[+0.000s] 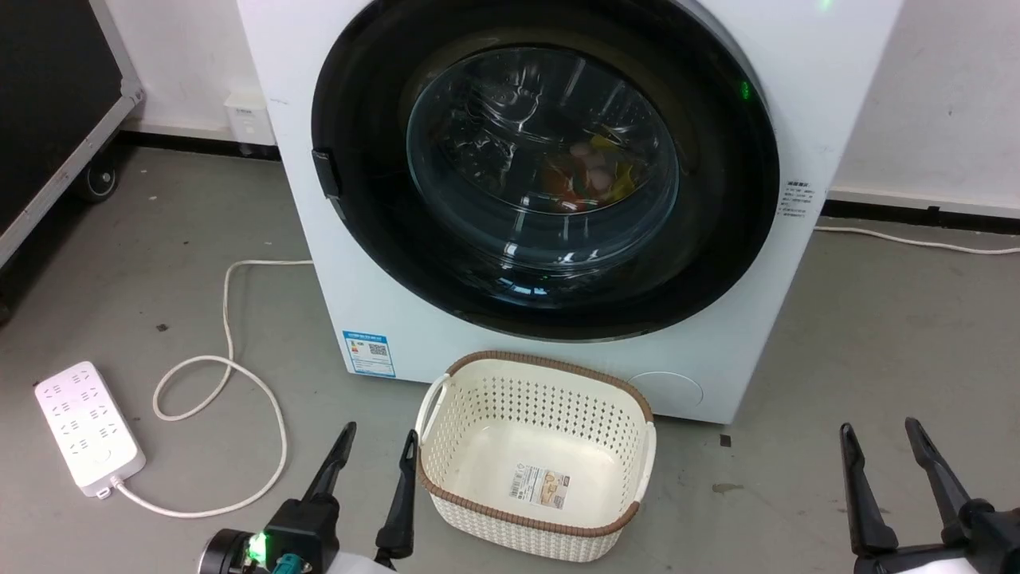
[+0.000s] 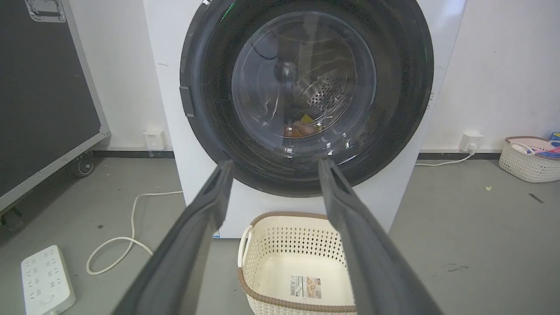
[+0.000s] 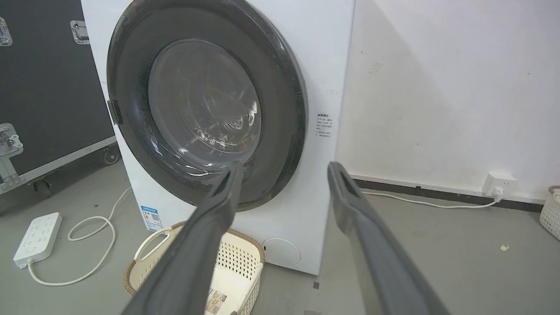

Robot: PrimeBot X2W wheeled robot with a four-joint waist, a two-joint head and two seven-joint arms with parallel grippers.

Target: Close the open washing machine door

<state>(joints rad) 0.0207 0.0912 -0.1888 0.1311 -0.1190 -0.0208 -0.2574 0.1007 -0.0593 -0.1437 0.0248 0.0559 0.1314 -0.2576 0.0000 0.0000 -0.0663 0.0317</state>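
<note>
Left hand [image 1: 380, 432]: nearest me, low in front of the washer [image 1: 749, 335], toward its left half; its two dark fingers stand moderately apart with nothing between them.
Right hand [image 1: 878, 425]: low, off the washer's right corner; fingers parted about as wide, holding nothing and clear of everything.
Basket [image 1: 550, 363]: cream with a brown rim, on the floor just before the washer's front; a small printed label [image 1: 540, 486] lies on its bottom, too small to read.
Power strip [image 1: 88, 426]: white, on the floor left of the washer, its cable [image 1: 231, 319] looping toward the washer.
Blue sticker [image 1: 369, 353]: at the washer's lower left corner, with a QR code; print unreadable.
Washing machine door [image 1: 542, 167]: black-rimmed, lying flat against the washer's front, latch on its left edge; coloured items show through the glass.
Side sticker [image 1: 797, 199]: on the washer, right of the door; tiny dark print, unreadable.
</note>
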